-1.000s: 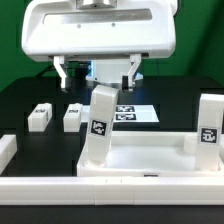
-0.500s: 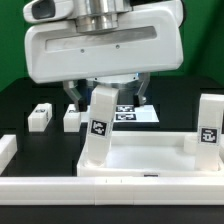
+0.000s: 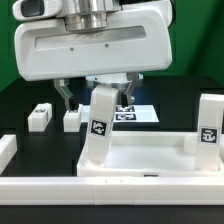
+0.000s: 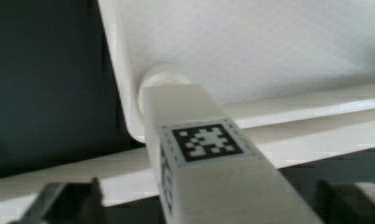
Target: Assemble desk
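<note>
Hovered with gripper (image 3: 98,100) over left leg (image 3: 100,128), upright on desk top's (image 3: 150,160) left end, had jaws spread either side of it, right leg (image 3: 208,128) upright, two loose legs (image 3: 40,117) far left.

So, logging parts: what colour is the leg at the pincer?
White square block leg, black-and-white tag; wrist view.

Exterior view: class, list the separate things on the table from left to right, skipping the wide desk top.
From the left: small loose leg → second small loose leg → tall upright leg → marker board → upright leg at the far right.
</note>
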Robot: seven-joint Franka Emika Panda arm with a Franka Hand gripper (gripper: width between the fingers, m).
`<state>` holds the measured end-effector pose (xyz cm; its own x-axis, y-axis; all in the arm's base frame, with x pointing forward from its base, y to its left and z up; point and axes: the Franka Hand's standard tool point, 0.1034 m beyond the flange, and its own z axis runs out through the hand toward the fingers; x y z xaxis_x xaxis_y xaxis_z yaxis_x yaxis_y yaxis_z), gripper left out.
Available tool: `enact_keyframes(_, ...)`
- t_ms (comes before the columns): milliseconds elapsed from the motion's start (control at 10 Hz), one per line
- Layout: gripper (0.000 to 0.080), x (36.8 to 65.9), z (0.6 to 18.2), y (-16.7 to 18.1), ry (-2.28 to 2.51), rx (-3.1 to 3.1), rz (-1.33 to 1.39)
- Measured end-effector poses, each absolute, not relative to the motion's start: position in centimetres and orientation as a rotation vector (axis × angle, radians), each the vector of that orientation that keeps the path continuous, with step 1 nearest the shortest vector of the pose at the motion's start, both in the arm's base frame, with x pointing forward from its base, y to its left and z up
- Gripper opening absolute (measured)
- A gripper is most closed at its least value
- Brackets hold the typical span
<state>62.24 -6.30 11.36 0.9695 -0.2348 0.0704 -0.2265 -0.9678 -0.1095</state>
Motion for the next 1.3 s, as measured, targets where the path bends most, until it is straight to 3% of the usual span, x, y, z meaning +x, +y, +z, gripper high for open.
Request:
enact_keyframes(100,0.0445,62.2,11.3,-6.3,0.373,-3.014,-0.125)
enact_keyframes(200,0.0445,62.2,11.3,-6.3,0.464,-2.999,-0.12)
enact_keyframes(300,0.0285,62.2,11.3,-6.2,0.572,-2.974,-0.114)
enact_keyframes(700,0.0288,62.2,11.0,-6.0,0.942,-2.865,-0.084)
enact_keyframes(1300,0.0291,63.3,10.8,-5.3,2.072,-2.126,0.0)
